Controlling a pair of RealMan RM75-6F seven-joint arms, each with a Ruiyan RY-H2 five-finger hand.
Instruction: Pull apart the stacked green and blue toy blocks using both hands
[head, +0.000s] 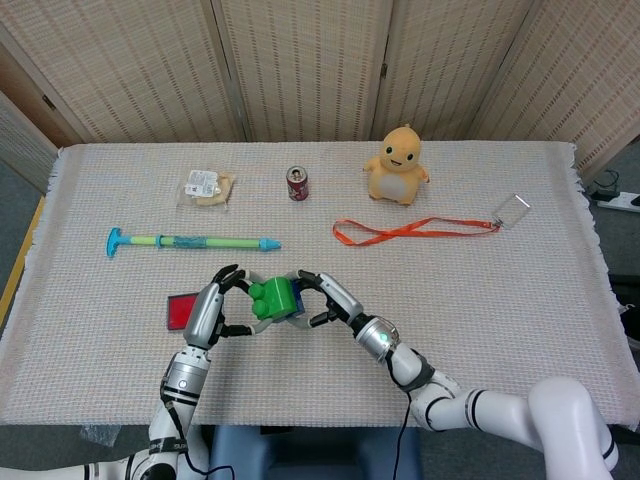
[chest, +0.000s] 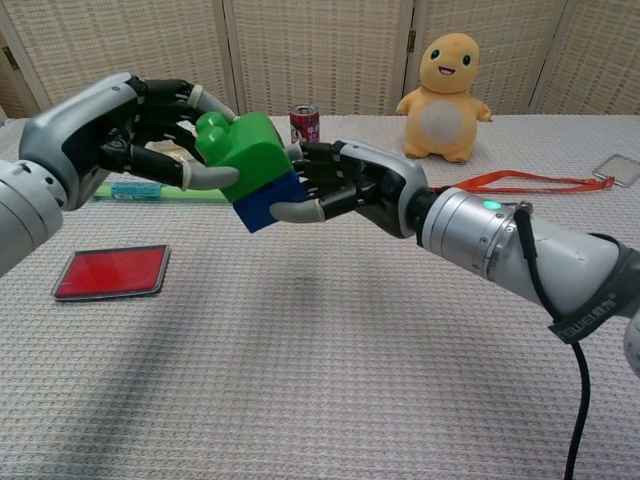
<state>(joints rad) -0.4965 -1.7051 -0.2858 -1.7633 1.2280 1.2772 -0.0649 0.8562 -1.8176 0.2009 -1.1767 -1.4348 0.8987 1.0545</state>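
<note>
right arm (chest: 520, 250): nearest the chest camera, reaching in from the right toward the stack
red card (chest: 110, 272): flat on table cloth (chest: 330, 380), near left, below the left hand, not involved
left hand (chest: 120, 135): clamped on green block (chest: 245, 150), fingers over the studded top, thumb under its near edge
right hand (chest: 355, 185): clamped on blue block (chest: 268, 203), thumb on its near face, fingers on its right face
stack: held in mid-air above the cloth between both hands, tilted, green on top of blue, seam closed, no gap visible in either view
step: both grips set, separation not yet done; judged to be at the start of the pull
next move: calls for opposing pull along the stud axis, left hand drawing green up-left, right hand drawing blue down-right; a slight rocking twist likely helps break the stud fit
risk: right hand's hold on blue looks shallow, may slip off the thin face under load
blue-green stick toy (head: 190, 242): lying flat behind the hands, left of centre
orange lanyard (head: 415, 230): on cloth to the right, badge (head: 510, 209) at its far end
far row: snack packet (head: 207, 187), soda can (head: 298, 183), yellow plush (head: 398, 163), all well apart from the work
</note>
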